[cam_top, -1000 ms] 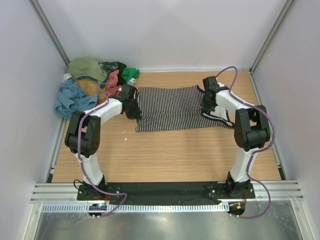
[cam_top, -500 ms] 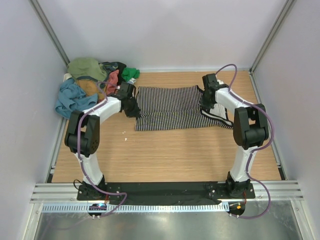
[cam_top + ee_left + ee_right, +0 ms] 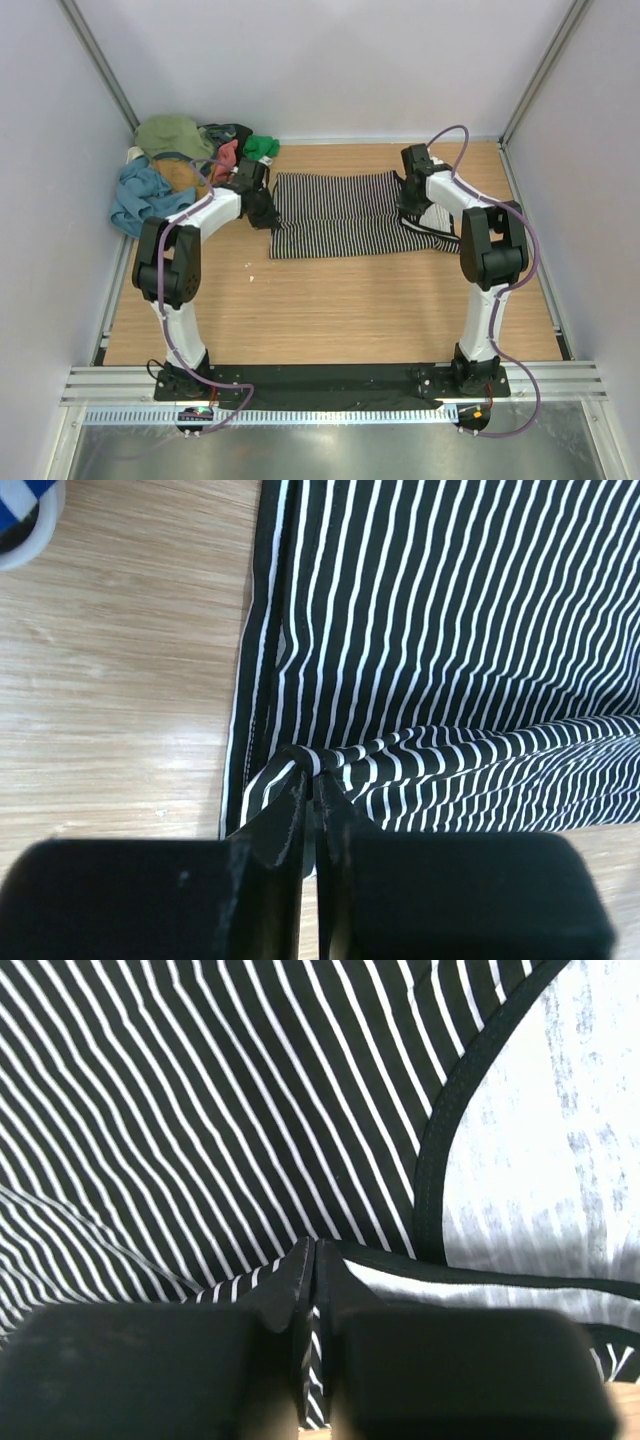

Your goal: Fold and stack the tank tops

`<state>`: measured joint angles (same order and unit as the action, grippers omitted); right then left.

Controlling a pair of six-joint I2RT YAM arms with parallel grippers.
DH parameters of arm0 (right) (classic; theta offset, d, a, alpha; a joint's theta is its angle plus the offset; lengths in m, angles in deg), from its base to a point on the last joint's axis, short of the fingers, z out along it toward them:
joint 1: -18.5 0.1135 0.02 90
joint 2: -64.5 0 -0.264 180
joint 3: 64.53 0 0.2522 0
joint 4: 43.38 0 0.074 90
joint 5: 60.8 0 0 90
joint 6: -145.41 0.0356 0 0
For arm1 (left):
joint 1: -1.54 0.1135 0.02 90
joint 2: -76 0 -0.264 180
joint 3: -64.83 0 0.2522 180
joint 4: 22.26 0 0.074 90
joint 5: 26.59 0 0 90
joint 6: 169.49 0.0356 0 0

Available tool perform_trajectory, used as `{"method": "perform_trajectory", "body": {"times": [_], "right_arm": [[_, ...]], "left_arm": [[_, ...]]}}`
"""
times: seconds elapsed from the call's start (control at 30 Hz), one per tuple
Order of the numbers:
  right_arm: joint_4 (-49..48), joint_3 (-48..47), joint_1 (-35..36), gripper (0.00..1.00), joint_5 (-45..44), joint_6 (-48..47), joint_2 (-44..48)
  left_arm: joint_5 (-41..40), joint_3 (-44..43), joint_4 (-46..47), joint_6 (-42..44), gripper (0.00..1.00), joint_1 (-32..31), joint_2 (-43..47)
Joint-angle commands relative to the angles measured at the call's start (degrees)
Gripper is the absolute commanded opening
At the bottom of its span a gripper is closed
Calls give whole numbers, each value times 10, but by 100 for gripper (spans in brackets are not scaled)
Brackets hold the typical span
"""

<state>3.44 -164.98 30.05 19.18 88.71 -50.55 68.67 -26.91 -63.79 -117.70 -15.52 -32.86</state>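
Wrist views crop the striped tank top [image 3: 450,630].

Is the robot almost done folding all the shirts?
Not nearly. Nothing is stacked yet. The striped top lies spread out, and the left gripper and right gripper each pinch an edge of it, seemingly starting a fold. The other tops sit in a crumpled pile at the back left.

striped tank top [image 3: 340,215]: black-and-white, spread flat, far-centre of bench [image 3: 330,300], both side edges bunched | other tank tops [image 3: 185,165]: olive, teal, coral, green, heaped far-left corner
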Motion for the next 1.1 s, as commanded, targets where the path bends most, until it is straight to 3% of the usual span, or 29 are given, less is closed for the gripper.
{"method": "perform_trajectory", "body": {"times": [0.0, 0.07, 0.1, 0.23, 0.4, 0.7, 1.07], "right_arm": [[11, -31, -2, 12, -26, 4, -5], [17, -31, -1, 35, -39, 5, 1], [17, -29, -1, 38, -44, 5, 12], [11, 11, -2, 47, -69, 5, 67], [-4, 95, -9, 45, -80, 8, 151], [-103, 324, -142, 44, 14, 49, 293], [-178, 404, -208, 42, 26, 102, 301]], "left_arm": [[7, -30, -4, 17, 6, 8, -10], [6, -38, -8, 19, 24, 8, -13], [5, -41, -10, 20, 39, 8, -11], [-14, -24, -11, 19, 55, 7, 27], [-24, 32, -1, 10, 56, -8, 115], [-6, 211, 51, -22, 56, -36, 227], [1, 283, 125, -39, 54, -40, 197]]}}
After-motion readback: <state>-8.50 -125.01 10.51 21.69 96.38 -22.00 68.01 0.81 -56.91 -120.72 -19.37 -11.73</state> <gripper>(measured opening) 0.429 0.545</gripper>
